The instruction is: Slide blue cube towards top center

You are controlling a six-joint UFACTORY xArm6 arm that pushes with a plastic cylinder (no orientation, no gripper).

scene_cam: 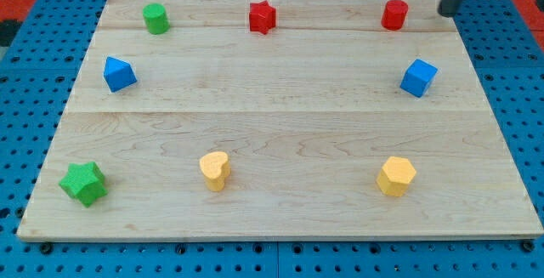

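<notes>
Our arm carries no jaws, only a rod; my tip (448, 12) stands at the worktop's (280, 133) one o'clock corner. The blue cube (418, 77) lies at three o'clock. Pushing off-centre, we could spin it into the red cylinder (393, 14).

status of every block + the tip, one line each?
my tip: top right corner, touching nothing
blue cube: right side, untouched
blue block: left side
green cylinder: top left
red star: top center
red cylinder: top right, left of tip
green star: bottom left
yellow heart: bottom, left of center
yellow hexagon: bottom right
</notes>
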